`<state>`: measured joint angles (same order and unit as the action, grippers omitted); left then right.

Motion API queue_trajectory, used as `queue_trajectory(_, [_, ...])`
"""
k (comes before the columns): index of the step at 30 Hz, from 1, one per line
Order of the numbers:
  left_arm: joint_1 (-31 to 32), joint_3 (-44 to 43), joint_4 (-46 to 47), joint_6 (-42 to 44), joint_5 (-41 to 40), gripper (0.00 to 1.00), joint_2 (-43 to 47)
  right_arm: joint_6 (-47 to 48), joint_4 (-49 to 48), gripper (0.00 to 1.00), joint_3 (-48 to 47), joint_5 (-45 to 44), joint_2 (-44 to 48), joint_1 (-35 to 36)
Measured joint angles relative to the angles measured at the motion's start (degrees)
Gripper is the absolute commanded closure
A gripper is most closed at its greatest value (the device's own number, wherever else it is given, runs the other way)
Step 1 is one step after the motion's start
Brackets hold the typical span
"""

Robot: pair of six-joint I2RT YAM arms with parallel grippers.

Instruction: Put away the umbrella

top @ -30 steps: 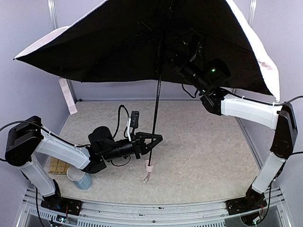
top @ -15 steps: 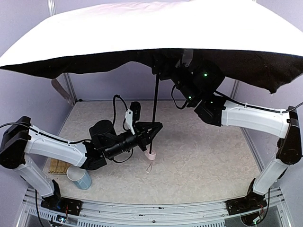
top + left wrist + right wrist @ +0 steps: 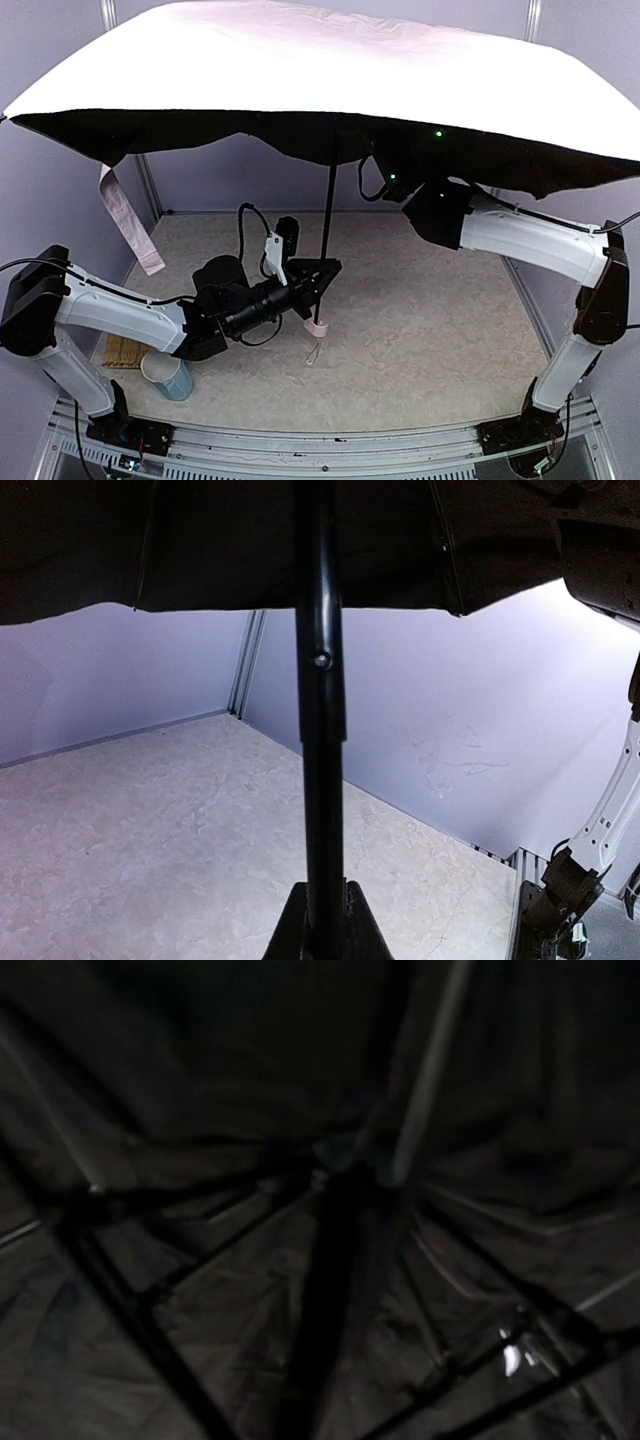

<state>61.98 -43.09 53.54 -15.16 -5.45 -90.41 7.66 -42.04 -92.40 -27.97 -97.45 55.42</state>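
Top external view: the open pale pink folding umbrella (image 3: 330, 70) is held with its black shaft (image 3: 329, 220) upright, clamped low by the left gripper (image 3: 322, 283). The right gripper's jaws are hidden beneath the canopy, so their state cannot be told.

My umbrella (image 3: 330, 70) is pale pink on top and black underneath; its shaft (image 3: 318, 730) is black, its small handle (image 3: 317, 326) pale pink. My left arm (image 3: 120, 312) and right arm (image 3: 530, 238) are white with black joints, and my left claw (image 3: 325, 275) is black. The tabletop (image 3: 430, 310) is cream, faintly marbled. The cup (image 3: 168, 375) is light blue.
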Motion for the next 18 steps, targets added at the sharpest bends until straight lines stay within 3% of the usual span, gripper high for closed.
queue_trajectory(5, [0.0, 0.02, -0.22, 0.02, -0.26, 1.0, 0.0, -0.39, 1.29, 0.49, -0.46, 0.76, -0.37, -0.11])
queue_trajectory(8, [0.07, 0.02, -0.17, 0.28, -0.39, 1.0, 0.0, -1.31, 2.54, 0.48, -0.57, 0.96, -0.39, -0.37])
queue_trajectory(15, [0.11, 0.02, -0.46, 0.28, -0.42, 1.0, 0.0, -2.4, 4.42, 0.7, -0.57, 1.33, -0.59, -0.46])
queue_trajectory(18, [0.11, 0.02, -0.87, 0.26, -0.42, 1.0, 0.0, -3.02, 5.11, 0.89, -0.57, 1.25, -0.59, -0.42])
